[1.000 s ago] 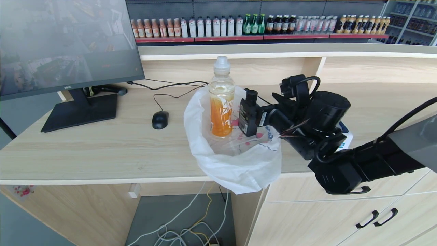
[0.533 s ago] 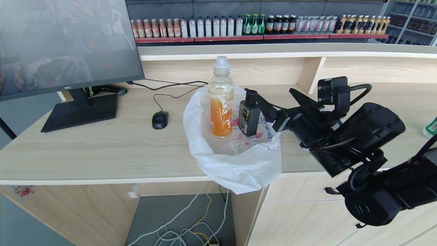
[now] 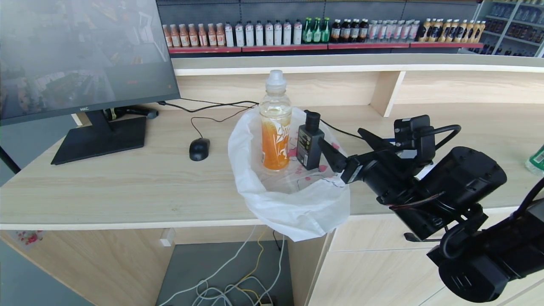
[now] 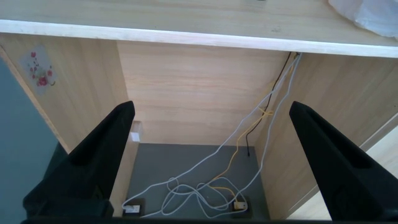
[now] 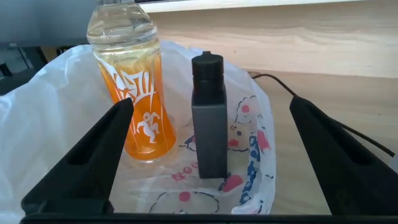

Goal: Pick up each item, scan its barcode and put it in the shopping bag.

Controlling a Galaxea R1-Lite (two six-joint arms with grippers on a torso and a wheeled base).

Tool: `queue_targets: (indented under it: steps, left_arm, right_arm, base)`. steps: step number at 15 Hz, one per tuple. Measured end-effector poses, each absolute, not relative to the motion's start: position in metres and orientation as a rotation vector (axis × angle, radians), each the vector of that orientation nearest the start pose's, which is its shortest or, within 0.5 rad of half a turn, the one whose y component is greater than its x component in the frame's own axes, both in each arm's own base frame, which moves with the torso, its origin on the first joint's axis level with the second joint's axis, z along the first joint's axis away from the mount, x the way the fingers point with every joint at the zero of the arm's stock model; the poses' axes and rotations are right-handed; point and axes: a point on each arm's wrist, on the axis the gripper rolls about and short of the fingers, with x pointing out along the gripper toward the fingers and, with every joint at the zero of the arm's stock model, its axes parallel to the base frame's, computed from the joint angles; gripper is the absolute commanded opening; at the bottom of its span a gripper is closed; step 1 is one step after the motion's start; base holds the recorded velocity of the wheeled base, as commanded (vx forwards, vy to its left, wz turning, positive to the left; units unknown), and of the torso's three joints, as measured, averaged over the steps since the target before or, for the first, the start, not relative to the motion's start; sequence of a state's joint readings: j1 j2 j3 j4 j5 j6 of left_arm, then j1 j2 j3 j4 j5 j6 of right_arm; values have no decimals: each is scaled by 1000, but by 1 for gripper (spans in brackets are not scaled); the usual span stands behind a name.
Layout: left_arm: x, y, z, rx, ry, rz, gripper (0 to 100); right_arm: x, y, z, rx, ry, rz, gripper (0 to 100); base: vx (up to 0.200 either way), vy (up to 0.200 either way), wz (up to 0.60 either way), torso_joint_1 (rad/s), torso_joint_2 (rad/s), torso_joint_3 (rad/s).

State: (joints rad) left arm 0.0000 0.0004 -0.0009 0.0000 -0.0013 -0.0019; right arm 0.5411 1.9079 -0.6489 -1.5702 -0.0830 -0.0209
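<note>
Wood counter, drink shelves behind; left gripper spread, right gripper spread at shopping bag, perhaps touching.

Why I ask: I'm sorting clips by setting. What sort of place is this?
Probably a shop's checkout: rows of bottled drinks on shelves behind, a monitor and mouse on the wooden counter, and a white shopping bag holding an orange drink bottle and a small black bottle.
</note>
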Motion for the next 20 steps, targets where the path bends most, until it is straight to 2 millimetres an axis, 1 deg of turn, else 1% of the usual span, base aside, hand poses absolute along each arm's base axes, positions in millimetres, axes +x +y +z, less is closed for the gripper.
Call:
queue_targets:
  steps: [5, 13, 16, 20]
  left_arm:
    - [-23, 0, 76, -3, 0, 0, 100]
    - [-23, 0, 76, -3, 0, 0, 100]
    - [-23, 0, 76, -8, 0, 0, 100]
    - [-23, 0, 76, -8, -1, 0, 100]
  right_arm:
    - [270, 157, 173, 79, -294, 444, 100]
    - [265, 154, 178, 84, -307, 444, 100]
    - [259, 154, 175, 80, -289, 452, 100]
    - [247, 147, 176, 77, -280, 454, 100]
  base:
    - [0, -200, 0, 3, 4, 2]
    - [0, -200, 0, -1, 0, 0]
    - [0, -200, 0, 1, -1, 2]
    - [0, -200, 0, 1, 2, 2]
